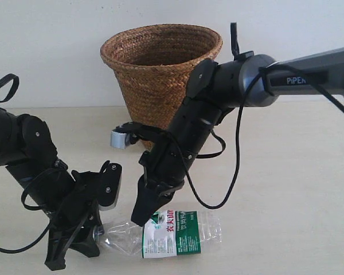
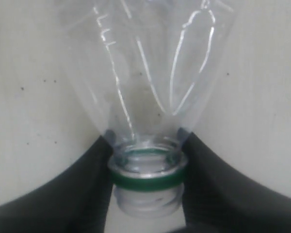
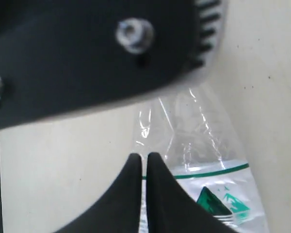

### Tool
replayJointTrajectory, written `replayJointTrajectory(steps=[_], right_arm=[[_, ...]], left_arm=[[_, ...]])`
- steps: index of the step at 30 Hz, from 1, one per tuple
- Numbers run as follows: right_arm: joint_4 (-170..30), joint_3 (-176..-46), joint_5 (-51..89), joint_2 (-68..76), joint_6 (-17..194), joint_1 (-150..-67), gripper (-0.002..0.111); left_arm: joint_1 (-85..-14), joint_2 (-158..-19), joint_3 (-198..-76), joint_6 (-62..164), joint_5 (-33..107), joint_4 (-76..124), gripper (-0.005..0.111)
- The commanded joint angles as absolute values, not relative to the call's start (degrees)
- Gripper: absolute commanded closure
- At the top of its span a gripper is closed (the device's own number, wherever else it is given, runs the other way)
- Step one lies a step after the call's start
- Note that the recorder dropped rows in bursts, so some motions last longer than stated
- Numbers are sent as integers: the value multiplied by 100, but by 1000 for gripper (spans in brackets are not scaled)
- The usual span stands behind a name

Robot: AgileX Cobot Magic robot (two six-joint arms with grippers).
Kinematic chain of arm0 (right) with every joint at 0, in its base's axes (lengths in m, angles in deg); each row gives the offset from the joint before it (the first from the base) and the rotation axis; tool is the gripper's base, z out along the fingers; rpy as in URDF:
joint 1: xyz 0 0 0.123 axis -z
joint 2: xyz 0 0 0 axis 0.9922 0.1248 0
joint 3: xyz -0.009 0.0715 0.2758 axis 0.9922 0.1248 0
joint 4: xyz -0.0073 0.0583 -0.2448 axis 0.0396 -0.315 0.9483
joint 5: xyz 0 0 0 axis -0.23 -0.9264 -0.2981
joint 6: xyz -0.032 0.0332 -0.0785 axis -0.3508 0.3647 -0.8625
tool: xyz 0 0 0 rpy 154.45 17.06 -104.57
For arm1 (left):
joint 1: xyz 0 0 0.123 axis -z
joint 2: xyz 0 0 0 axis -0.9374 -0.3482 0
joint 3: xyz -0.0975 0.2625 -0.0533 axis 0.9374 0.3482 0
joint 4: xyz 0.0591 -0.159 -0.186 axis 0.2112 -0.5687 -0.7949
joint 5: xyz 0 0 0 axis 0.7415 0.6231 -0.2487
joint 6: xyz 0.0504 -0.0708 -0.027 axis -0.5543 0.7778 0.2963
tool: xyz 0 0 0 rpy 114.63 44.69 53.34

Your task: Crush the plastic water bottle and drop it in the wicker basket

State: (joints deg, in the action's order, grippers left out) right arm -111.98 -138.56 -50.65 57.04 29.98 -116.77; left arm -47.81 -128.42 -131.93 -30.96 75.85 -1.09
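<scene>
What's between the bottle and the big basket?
The right gripper and its arm, pointing down at the plastic water bottle in front of the wicker basket, as the exterior view shows.

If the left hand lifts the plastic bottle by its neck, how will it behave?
Probably very light: the plastic water bottle looks empty. Its thin walls appear creased, so the body may flex, while the neck gripped by the left hand seems stiffer. Lying on its side, it might roll if released.

Exterior looks across table (image 1: 309, 189); 2 wrist views closely share the bottle (image 2: 150, 82).
</scene>
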Motion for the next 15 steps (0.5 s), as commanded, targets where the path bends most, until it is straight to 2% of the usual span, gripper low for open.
replayJointTrajectory(steps=[1,12,15], right_arm=[[-11153,-13848,-5099,5974,3145,-11657,108],[-10876,-13858,-4028,6536,4018,-11644,108],[-10843,-13858,-4129,6554,4067,-11595,108]], left_arm=[[-4766,-12859,-13167,-3009,7667,-38,102],[-4766,-12859,-13167,-2945,7713,-78,102],[-4766,-12859,-13167,-2945,7767,-78,102]])
